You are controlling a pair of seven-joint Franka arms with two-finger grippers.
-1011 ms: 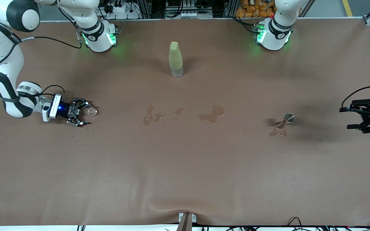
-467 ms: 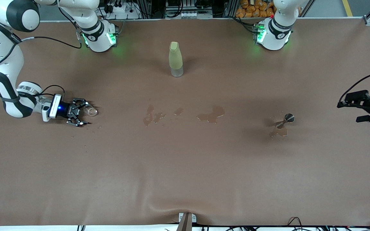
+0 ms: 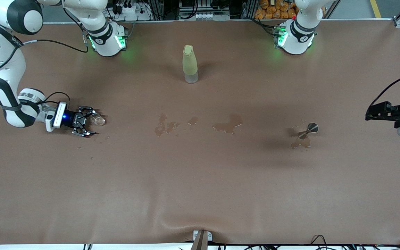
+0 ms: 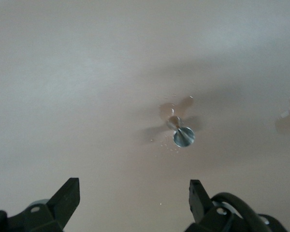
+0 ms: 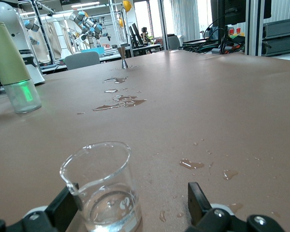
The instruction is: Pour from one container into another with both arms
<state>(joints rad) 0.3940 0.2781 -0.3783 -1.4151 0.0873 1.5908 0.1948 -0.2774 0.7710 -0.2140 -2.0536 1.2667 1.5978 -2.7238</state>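
The tiny grey stemmed cup (image 3: 308, 131) stands upright by a small puddle toward the left arm's end of the table. It also shows in the left wrist view, the cup (image 4: 181, 133) well ahead of the fingers. My left gripper (image 3: 369, 114) hangs open and empty in the air over that end's edge; in its own view the left gripper (image 4: 133, 199) holds nothing. The clear beaker (image 3: 99, 120) stands on the table toward the right arm's end. My right gripper (image 3: 91, 122) is open around it, low at the table. In the right wrist view the beaker (image 5: 104, 191) stands close against one finger of the right gripper (image 5: 133, 209), with a gap to the other.
A tall yellow-green bottle (image 3: 190, 64) stands mid-table nearer the bases, also seen as the bottle (image 5: 12, 63) in the right wrist view. Spilled puddles (image 3: 228, 125) and smaller wet patches (image 3: 165, 127) lie between beaker and cup. Droplets dot the cloth near the beaker.
My left gripper has drawn away from the cup toward its end of the table, rising and turning. The right gripper, beaker and cup have stayed put.
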